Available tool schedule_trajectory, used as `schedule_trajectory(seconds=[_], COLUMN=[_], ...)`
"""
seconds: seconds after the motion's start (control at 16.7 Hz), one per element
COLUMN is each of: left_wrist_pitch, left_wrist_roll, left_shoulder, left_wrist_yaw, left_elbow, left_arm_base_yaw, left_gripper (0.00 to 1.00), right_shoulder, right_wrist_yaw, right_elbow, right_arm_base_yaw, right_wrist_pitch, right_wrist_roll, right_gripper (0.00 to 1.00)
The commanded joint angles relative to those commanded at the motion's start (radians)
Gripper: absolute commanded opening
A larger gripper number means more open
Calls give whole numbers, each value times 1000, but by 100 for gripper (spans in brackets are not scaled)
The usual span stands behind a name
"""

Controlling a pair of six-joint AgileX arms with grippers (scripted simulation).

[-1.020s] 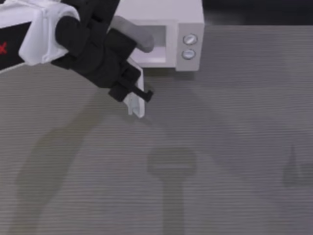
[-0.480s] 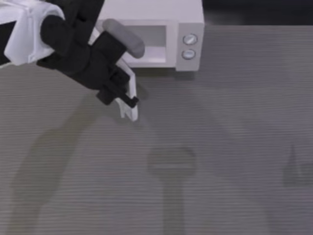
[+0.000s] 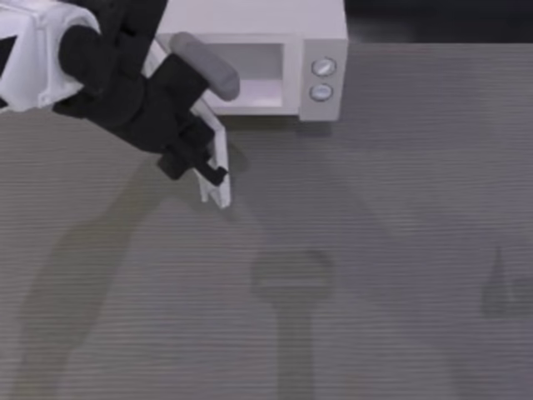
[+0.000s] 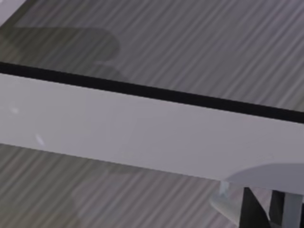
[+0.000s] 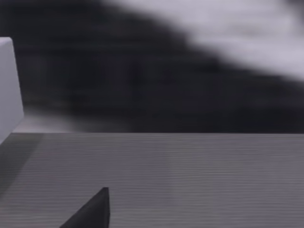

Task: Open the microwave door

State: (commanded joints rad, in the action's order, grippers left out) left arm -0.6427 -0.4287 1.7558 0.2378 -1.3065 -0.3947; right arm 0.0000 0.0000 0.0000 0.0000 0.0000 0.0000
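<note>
Microwave (image 3: pixel 258 33) sits at the table's (image 3: pixel 375 250) far edge, a bit left of centre. Knob panel (image 3: pixel 323 79) is on its right front, w/ open cavity (image 3: pixel 250 75) just left of it. Microwave door (image 3: pixel 218 167) swings out from the front's left side toward the near edge, standing roughly perpendicular to the front. Left gripper (image 3: pixel 200 162) is just left of the door, touching its outer end; the left arm reaches in from the table's far-left corner, partly over the microwave's left side.
</note>
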Motion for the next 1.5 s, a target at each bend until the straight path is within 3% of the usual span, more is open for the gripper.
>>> schedule_trajectory(seconds=[1.14, 1.5], left_wrist_pitch=[0, -28], left_wrist_roll=[0, -87], left_shoulder=[0, -5], left_wrist_yaw=[0, 46], left_elbow=[0, 7], left_arm_base_yaw=[0, 34], left_gripper=[0, 0], right_shoulder=[0, 0], right_wrist_yaw=[0, 0], right_elbow=[0, 0], right_arm_base_yaw=[0, 0], right_wrist_pitch=[0, 0], right_wrist_roll=[0, 0], right_gripper=[100, 100])
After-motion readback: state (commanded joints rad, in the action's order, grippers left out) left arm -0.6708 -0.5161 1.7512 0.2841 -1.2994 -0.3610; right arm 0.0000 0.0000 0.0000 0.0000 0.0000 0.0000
